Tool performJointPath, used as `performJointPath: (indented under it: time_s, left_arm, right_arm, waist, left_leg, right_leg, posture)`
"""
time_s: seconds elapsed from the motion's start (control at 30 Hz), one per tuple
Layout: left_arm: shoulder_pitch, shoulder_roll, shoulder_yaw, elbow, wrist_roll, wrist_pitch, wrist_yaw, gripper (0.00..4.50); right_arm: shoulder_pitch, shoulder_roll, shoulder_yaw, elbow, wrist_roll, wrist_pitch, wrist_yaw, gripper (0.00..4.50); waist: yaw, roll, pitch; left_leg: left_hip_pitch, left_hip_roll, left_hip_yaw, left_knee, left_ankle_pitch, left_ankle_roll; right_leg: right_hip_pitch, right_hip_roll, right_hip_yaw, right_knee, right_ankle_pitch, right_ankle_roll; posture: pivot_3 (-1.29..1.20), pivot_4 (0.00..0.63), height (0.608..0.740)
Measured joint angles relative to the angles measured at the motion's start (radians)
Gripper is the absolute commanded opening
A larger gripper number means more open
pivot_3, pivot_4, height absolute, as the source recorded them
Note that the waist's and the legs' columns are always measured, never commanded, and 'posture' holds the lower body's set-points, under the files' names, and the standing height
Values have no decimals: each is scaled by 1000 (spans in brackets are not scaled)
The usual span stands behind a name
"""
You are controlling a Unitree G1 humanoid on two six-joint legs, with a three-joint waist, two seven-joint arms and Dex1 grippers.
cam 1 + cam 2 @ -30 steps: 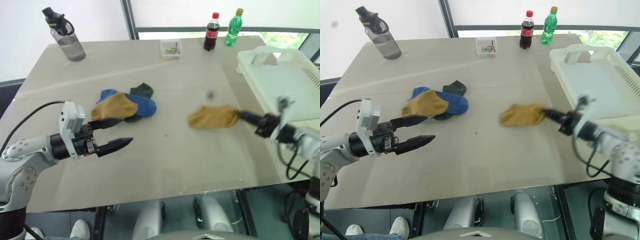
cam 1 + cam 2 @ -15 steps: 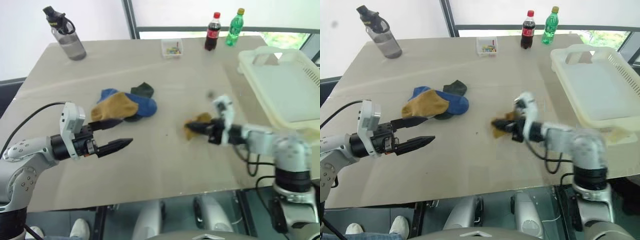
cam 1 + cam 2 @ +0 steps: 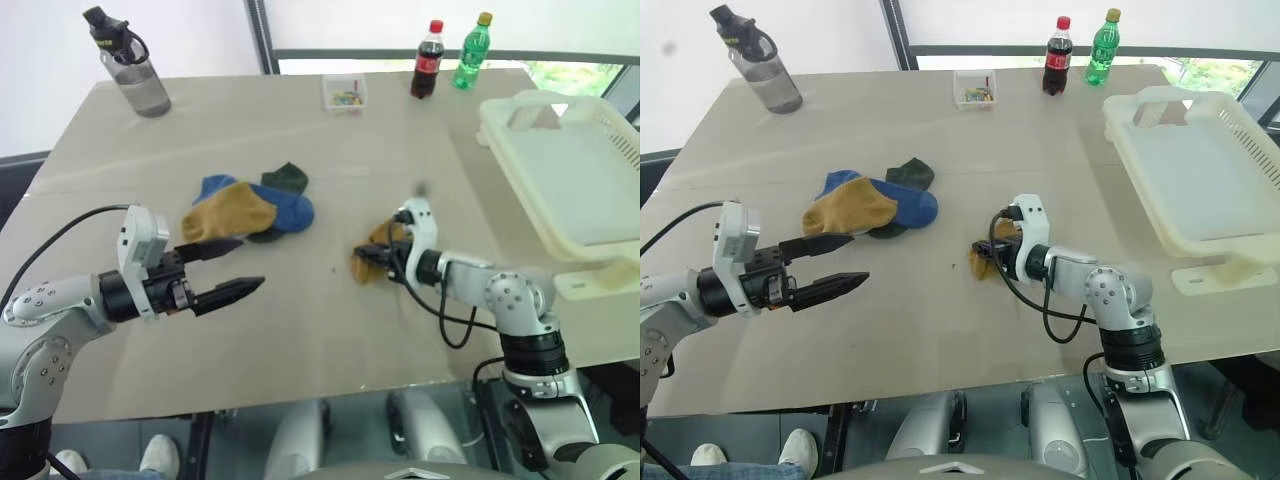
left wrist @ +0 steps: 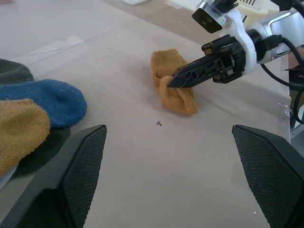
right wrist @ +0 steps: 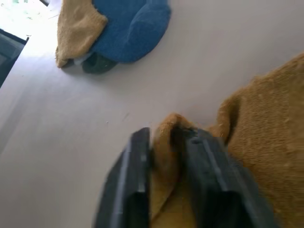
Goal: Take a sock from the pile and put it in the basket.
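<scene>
Right hand: the right hand (image 5: 164, 185) lies low over the worktop (image 3: 330, 330), its two black fingers (image 5: 130, 180) a little apart with a fold of the mustard sock (image 4: 173, 83) between them; the fingers press the cloth from both sides.
Held sock: mustard-yellow knit, crumpled and doubled over on itself, resting on the worktop near its middle, well apart from the basket (image 3: 600, 215).
Sock axis: in the left wrist view its long line runs roughly away from the left hand, with the pinched fold at the nearer end; bunched as it is, I cannot tell toe from cuff.
Left hand: the left hand (image 3: 235, 270) hangs above the worktop's near left part, its fingers spread wide with nothing between them, pointing toward the sock.
Pile: the pile (image 3: 250, 208) lies just beyond the left hand's fingertips; a mustard sock lies over a blue one, and a dark green one shows behind them. Its long line runs across the worktop from left to right.
Basket: cream-white, with slotted walls and a cut-out handle, at the worktop's right edge; part of it overhangs the edge.
Far edge: a grey water bottle (image 3: 130, 65) at the left corner, a small clear box (image 3: 342, 95) in the middle, a cola bottle (image 3: 427, 60) and a green bottle (image 3: 470, 50) to the right.
</scene>
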Motion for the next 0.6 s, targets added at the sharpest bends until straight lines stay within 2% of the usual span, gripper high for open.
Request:
performJointPath:
  time_s: [0.03,0.13,0.37,0.6]
  left_arm:
    - [0,0,0,0,0,1,0,4500]
    - [0,1,0,0,0,2,-7,4500]
    - [-37,1,-11,17,7,1,-18,4500]
    - [-49,1,-36,29,22,-3,-32,4500]
  right_arm:
    - [0,9,-6,0,-2,-14,10,2871]
    - [1,21,-13,-6,-1,-39,49,2871]
    - [47,-31,-6,-112,-10,-122,177,2871]
    - [64,-224,-96,-29,-132,-235,228,2871]
  waist:
    - [0,0,0]
    - [0,0,0]
    - [1,0,0]
    - [3,0,0]
  left_leg:
    - [0,0,0,0,0,0]
    - [0,0,0,0,0,0]
    - [0,0,0,0,0,0]
    - [0,-2,0,1,0,0]
  right_leg:
    - [0,0,0,0,0,0]
    - [0,0,0,0,0,0]
    - [0,0,0,1,0,0]
    - [0,0,0,1,0,0]
  posture:
    - [0,150,740]
    - [0,150,740]
    - [0,150,740]
    - [0,150,740]
